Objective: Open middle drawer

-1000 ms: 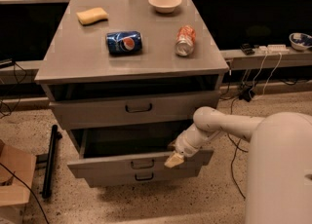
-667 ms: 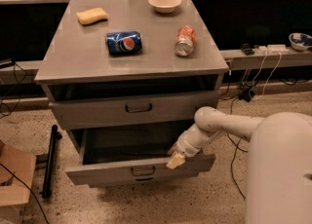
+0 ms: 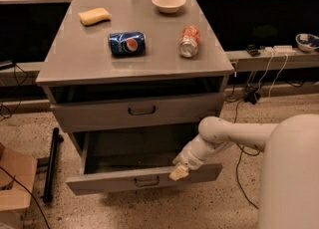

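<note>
We see the middle drawer (image 3: 114,182) pulled well out of the grey cabinet in the lower centre of the frame. Its low, wide front faces us and its dark inside is open to view. The small dark handle (image 3: 147,180) sits at the middle of that front, with nothing on it.

The gripper (image 3: 179,172) is at the top edge of the drawer front, right of the handle. The pale arm (image 3: 229,134) reaches in to it from the lower right. We cannot tell whether the gripper is closed on that edge or only rests against it.

Above the open drawer, the upper drawer (image 3: 99,116) is nearly flush with the cabinet.

On the counter (image 3: 79,58) lie:
- a yellow sponge (image 3: 94,16) at the upper left
- a pale bowl (image 3: 169,2) at the back
- a blue can (image 3: 127,43) on its side
- an orange can (image 3: 189,41), also on its side

A black bar (image 3: 51,166) lies on the floor at the left.
</note>
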`<state>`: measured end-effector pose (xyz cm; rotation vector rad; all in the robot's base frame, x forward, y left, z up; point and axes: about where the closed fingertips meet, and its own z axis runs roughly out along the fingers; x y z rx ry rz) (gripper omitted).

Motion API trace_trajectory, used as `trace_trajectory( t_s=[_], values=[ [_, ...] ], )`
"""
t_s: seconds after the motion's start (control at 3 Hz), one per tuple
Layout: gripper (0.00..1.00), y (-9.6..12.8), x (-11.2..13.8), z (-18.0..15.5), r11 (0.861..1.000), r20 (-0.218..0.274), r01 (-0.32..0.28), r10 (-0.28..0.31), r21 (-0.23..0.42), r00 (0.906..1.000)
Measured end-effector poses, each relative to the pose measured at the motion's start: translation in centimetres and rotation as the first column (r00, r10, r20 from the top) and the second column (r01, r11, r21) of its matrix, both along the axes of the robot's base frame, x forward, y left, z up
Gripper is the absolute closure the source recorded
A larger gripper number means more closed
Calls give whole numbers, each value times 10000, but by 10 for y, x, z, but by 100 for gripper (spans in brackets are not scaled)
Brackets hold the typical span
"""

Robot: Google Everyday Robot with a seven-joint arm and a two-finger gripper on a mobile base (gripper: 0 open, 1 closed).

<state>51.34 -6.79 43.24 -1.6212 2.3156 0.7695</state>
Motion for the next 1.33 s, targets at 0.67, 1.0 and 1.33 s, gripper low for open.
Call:
trace_trajectory(
  t_s=[0.67,1.0,1.33],
  values=[
    [0,-1,-7,0,9971,-184,-500,490,-580,9986],
    [19,-26,-40,-20,9893,-1443,-581,387,-1334,9888],
    [42,-26,-39,-16,9893,-1443,-582,387,-1335,9888]
  ],
)
